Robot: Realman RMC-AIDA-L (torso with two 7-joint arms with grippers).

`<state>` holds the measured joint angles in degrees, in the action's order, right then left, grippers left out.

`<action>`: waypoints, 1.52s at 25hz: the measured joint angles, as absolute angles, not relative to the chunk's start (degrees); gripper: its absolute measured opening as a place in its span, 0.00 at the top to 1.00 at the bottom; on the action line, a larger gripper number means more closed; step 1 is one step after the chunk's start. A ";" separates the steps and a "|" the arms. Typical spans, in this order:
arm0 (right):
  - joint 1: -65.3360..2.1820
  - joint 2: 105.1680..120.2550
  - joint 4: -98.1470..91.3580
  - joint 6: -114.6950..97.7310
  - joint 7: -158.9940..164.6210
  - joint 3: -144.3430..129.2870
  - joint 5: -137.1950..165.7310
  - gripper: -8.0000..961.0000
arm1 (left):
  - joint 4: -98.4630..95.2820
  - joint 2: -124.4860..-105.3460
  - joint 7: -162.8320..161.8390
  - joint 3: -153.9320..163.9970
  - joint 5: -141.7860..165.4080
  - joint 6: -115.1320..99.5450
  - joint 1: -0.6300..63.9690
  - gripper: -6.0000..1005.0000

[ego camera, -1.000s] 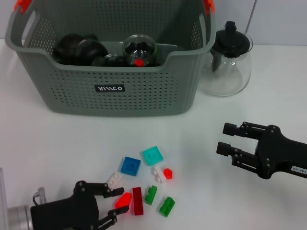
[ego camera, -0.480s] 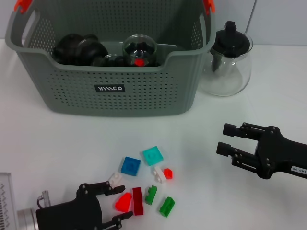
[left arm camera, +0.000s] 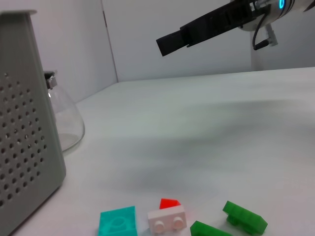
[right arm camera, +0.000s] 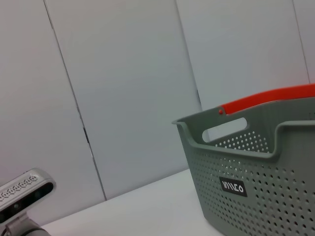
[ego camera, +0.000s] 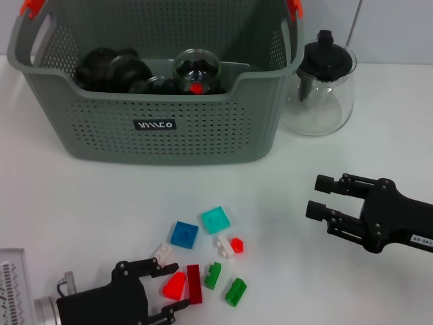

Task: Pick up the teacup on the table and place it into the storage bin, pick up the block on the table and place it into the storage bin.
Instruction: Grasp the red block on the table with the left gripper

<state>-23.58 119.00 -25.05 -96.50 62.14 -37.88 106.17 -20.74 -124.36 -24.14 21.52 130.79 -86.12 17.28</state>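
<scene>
Item: small red wedge-shaped plastic block (ego camera: 174, 286), lying on the white surface (ego camera: 81, 203) in front of the large grey perforated plastic storage bin (ego camera: 155, 125), well apart from it, in a loose scatter of toy bricks.

Beside the red wedge: dark red long brick (ego camera: 193, 284), touching or just beside it on the side away from the left arm; white two-stud brick (ego camera: 162, 254) on the bin side. Farther out: blue square brick (ego camera: 184, 234), teal square brick (ego camera: 215, 220), a second white brick (ego camera: 225, 246) with a small red piece (ego camera: 237, 245) against it, two green bricks (ego camera: 213, 275) (ego camera: 235, 292).

Left gripper (ego camera: 169, 287): black, low at the surface, fingers spread apart with the red wedge between them, not clamped on it.

Right gripper (ego camera: 319, 196): black, hovering off to the right of the scatter, fingers apart, holding nothing.

Storage bin contents: dark rounded items and a clear glass teacup (ego camera: 197, 70), so the teacup part looks done. Clear glass teapot with black lid (ego camera: 319, 84) stands just beside the bin's right end.

Handling note: the step appears to be the grasp on the red wedge. Centre it between the fingers before closing; the dark red brick lies close enough that a finger may catch it. The wedge's sloped face may slip, so seek the flat sides.
</scene>
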 joint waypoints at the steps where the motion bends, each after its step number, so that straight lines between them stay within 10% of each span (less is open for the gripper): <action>1: -23.58 119.00 -25.05 -96.50 62.14 -37.88 106.17 0.42 | -20.62 -124.37 -24.05 21.50 130.79 -85.94 17.27 0.46; 38: -24.05 118.72 -25.05 -96.50 62.15 -37.83 106.17 0.42 | -20.63 -124.33 -24.22 14.49 129.04 -89.79 13.31 0.48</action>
